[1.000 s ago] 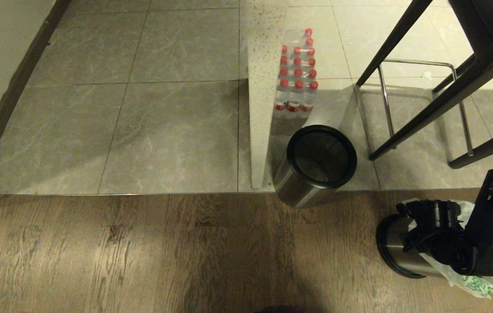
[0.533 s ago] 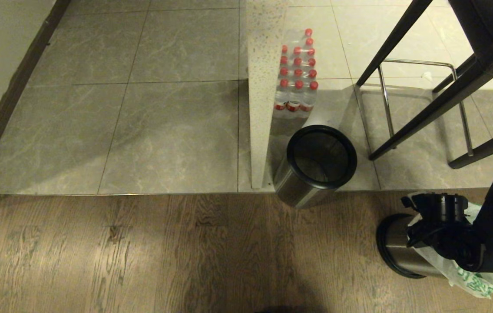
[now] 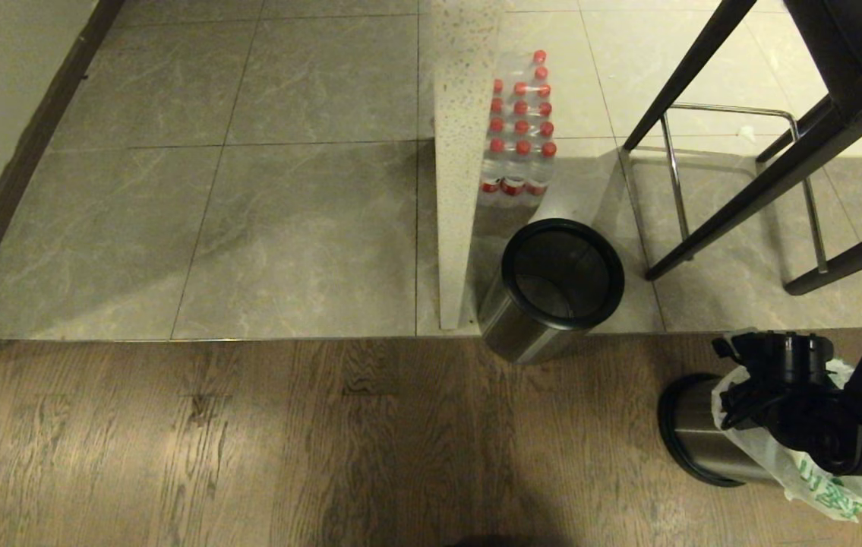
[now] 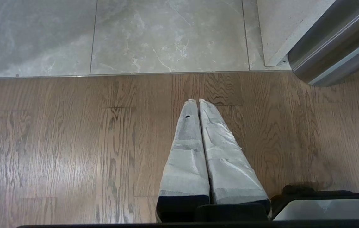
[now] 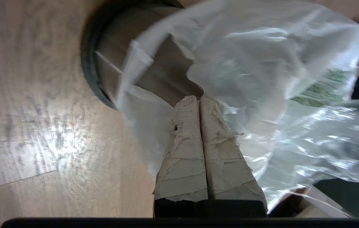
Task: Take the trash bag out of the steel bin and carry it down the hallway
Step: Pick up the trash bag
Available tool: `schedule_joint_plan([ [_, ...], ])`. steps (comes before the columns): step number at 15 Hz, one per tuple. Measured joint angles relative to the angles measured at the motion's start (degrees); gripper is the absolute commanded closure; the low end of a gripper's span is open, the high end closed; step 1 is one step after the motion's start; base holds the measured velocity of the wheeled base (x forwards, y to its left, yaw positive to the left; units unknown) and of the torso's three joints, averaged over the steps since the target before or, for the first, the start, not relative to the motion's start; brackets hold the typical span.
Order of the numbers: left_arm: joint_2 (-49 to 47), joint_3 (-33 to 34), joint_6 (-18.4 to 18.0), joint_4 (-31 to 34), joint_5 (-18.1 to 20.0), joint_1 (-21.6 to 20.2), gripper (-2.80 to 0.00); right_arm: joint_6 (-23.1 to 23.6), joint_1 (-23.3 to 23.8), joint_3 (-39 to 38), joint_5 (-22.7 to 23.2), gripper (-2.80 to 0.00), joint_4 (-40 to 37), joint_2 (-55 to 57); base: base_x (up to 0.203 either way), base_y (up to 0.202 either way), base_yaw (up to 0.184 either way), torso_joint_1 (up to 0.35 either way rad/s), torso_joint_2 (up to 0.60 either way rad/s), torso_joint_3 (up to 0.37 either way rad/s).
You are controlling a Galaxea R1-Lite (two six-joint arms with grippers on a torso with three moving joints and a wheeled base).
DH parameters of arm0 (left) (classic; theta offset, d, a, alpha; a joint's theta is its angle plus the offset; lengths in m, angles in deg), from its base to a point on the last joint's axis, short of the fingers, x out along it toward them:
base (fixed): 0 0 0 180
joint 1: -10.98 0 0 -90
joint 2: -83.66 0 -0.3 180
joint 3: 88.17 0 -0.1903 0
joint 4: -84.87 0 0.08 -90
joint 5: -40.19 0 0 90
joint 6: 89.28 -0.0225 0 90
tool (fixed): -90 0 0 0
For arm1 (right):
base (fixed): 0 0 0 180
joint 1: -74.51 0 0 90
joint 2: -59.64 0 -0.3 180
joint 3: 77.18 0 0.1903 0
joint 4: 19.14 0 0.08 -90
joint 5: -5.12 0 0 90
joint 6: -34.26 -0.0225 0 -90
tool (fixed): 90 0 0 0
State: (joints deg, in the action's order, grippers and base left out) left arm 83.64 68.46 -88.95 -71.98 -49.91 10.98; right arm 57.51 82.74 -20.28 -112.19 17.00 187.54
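The trash bag, thin white plastic with green printing, hangs crumpled over the mouth of the steel bin and spills out past the right gripper on the side nearer the robot. In the right wrist view the bag billows around the taped fingers, which are pressed tight together; their tips sit at the bag's film, but whether any plastic is actually pinched between them cannot be told. The bin lies just beyond the fingertips, its black ring trim toward the wooden floor.

Farther out from the right gripper, a second steel bin of the same kind stands upright and unlined, beside the foot of a speckled white panel. Behind it is a shrink-wrapped pack of red-capped water bottles. Black stool legs with a chrome footrest rise beyond the gripper. Grey marbled tiles meet the wood at a straight seam.

The left gripper hangs parked over the wooden floor, fingers clenched together on nothing, the second bin's side off to one side of it.
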Motion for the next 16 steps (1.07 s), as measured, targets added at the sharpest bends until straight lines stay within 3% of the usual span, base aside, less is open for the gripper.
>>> schedule_joint_plan([
  [9, 0.00, 0.00, -0.02, -0.02, -0.03, 0.00, 0.00, 2.50, 2.97, -3.28, -2.41, 0.00, -2.27, -7.90, 0.000, 0.000, 0.000, 0.000, 0.00, 0.000],
  [16, 0.00, 0.00, -0.02, -0.02, -0.01, 0.00, 0.00, 1.49, 10.21, -7.93, -1.96, 0.00, -6.46, -10.84, 0.000, 0.000, 0.000, 0.000, 0.00, 0.000],
])
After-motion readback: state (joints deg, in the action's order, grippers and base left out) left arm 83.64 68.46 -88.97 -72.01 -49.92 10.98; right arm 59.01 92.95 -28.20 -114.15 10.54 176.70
